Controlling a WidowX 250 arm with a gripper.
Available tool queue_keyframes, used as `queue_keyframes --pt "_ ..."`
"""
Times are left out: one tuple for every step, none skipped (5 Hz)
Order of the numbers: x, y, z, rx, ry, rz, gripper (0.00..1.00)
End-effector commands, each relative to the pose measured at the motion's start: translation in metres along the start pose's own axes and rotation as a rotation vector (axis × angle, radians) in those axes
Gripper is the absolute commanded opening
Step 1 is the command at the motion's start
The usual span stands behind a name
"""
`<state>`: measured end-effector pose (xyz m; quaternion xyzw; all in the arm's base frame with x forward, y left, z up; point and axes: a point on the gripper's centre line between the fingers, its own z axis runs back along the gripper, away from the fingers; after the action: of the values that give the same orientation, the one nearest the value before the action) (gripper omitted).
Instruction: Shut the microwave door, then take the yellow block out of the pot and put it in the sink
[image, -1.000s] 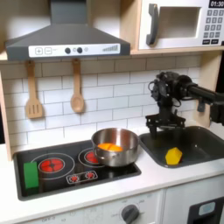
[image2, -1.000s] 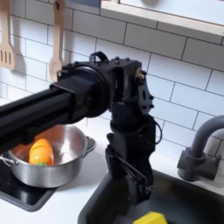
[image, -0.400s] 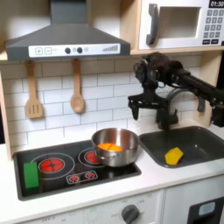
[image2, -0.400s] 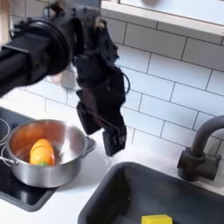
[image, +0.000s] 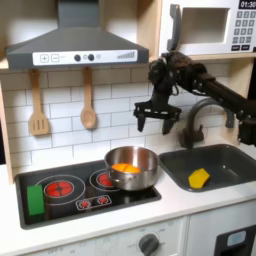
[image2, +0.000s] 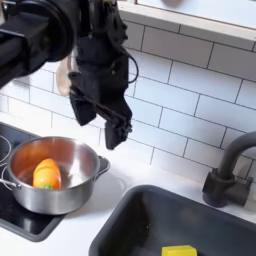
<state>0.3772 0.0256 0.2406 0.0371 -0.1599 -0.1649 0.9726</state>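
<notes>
Black-fingered, the arm's gripper (image: 156, 120) (image2: 98, 122) hangs open and empty above the round shiny silver metal pot (image: 133, 168) (image2: 52, 180). Below and to the first exterior view's right of it, the small yellow block (image: 199, 178) (image2: 180, 251) lies in the dark grey rectangular sink (image: 232, 158) (image2: 140, 215), its lower part cut off in the second exterior view. An orange piece (image: 125, 167) (image2: 46, 174) sits in the pot. Above the sink, the white microwave door (image: 200, 29) stands shut; clock digits reading "01:3" are cropped.

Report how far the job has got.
Done: the microwave door looks shut, and the yellow block lies in the sink. In hand: nothing; the hand hangs open and empty above the pot, which holds only an orange piece. Left: nothing of the task appears to remain.
</notes>
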Motion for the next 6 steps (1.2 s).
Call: queue_keyframes --pt "-0.025 0.032 -0.027 0.089 0.149 0.175 1.0" --pt "-0.034 0.034 -0.034 0.123 0.246 0.288 1.0" --pt "-0.051 0.027 -0.049 0.118 0.362 0.386 1.0" --pt "-0.052 0.03 -0.051 0.072 0.344 0.466 1.0" --pt "-0.05 0.032 -0.056 0.054 0.324 0.467 1.0" --pt "-0.048 0.041 -0.058 0.059 0.317 0.538 1.0"
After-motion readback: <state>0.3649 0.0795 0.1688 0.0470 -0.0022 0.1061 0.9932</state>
